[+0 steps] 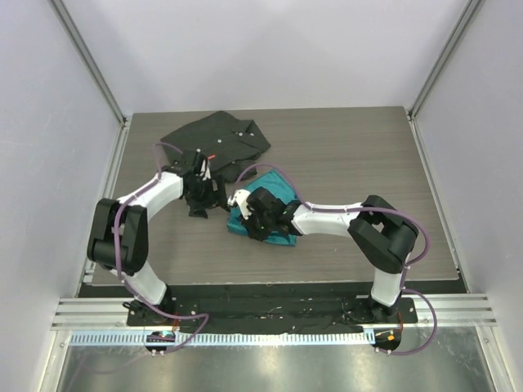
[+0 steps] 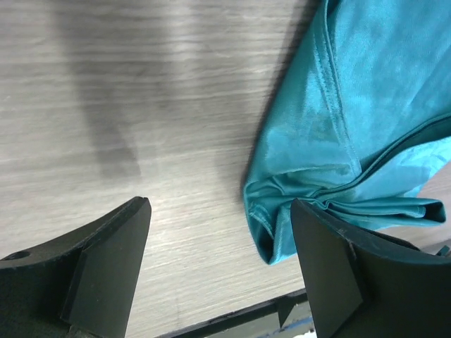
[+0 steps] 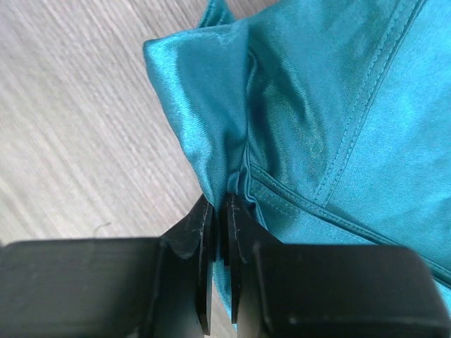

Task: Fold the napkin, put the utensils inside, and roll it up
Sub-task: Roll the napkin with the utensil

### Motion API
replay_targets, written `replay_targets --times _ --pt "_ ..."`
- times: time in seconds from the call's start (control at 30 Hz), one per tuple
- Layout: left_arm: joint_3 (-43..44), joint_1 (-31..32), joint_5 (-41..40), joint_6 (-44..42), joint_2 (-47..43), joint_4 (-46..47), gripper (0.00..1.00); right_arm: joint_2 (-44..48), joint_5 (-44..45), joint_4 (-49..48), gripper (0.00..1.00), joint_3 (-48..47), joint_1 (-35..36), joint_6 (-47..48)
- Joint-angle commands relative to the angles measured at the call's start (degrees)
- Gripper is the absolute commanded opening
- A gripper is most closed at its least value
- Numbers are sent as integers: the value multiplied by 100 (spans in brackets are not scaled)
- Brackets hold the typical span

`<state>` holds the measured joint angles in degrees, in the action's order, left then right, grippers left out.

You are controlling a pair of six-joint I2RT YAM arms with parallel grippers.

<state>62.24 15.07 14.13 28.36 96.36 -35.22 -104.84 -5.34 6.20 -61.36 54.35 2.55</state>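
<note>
On your grey wood-grain table, the shiny teal cloth napkin lies bunched at centre. Your right gripper pinches its folded edge; your left gripper gapes empty at its nine o'clock.

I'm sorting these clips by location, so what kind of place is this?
Most likely a robotics lab test cell: a wood-grain table boxed in by plain white panels, with the left arm and right arm bolted to a metal rail at its near edge.
</note>
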Motion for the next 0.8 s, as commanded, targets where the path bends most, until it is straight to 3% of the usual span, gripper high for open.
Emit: replay_targets --times 0.0,0.17,0.43,0.77 --pt "-580 -30 -192 449 -738 857 85 16 -1020 698 8 -86 -274 -465" --pt "-1581 -22 606 1118 -1251 2306 85 -221 -2188 1076 8 -473 -688 -711" --pt "-1873 66 1197 1470 -778 3117 83 -889 -3130 1480 8 -1079 -1136 -1072" --pt "-1926 198 1004 1638 -364 3101 58 -1434 -3649 1534 6 -1378 -1506 -1371"
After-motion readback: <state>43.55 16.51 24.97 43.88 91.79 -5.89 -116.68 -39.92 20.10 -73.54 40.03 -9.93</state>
